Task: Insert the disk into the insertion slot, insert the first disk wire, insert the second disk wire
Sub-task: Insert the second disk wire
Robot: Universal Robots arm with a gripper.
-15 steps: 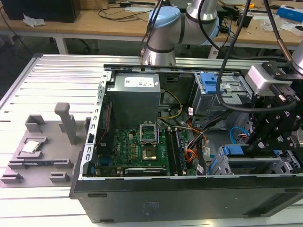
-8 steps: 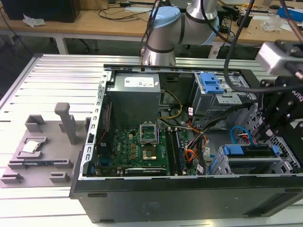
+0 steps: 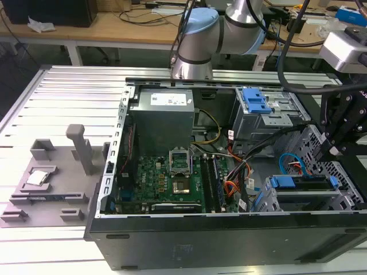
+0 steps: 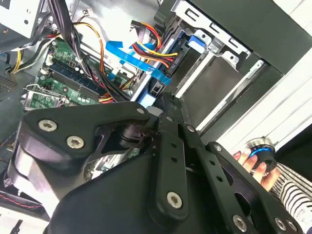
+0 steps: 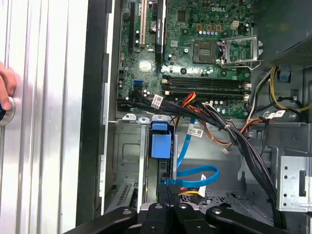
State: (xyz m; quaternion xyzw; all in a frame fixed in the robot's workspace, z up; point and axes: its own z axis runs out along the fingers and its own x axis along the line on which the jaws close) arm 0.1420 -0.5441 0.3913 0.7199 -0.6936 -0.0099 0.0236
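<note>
The disk (image 3: pixel 304 184), in its blue caddy (image 5: pixel 162 141), sits inside the insertion slot (image 3: pixel 344 192), the light-grey perforated cage at the exterior view's right. A flat blue disk wire (image 5: pixel 195 174) loops to a black plug at the disk's rear edge, also seen as the blue disk wire (image 4: pixel 141 63). My gripper (image 5: pixel 169 192) has its two black fingers (image 4: pixel 168 105) close together, holding nothing. A red, yellow and black wire bundle (image 4: pixel 153 51) runs to the same edge. I cannot tell whether either plug is seated.
The upper drive cage with a blue latch (image 3: pixel 255 100) stands behind the slot. The motherboard (image 3: pixel 166 177) and power supply (image 3: pixel 163 112) fill the case. A person's hand (image 4: pixel 253 163) holds a round knob outside the case wall.
</note>
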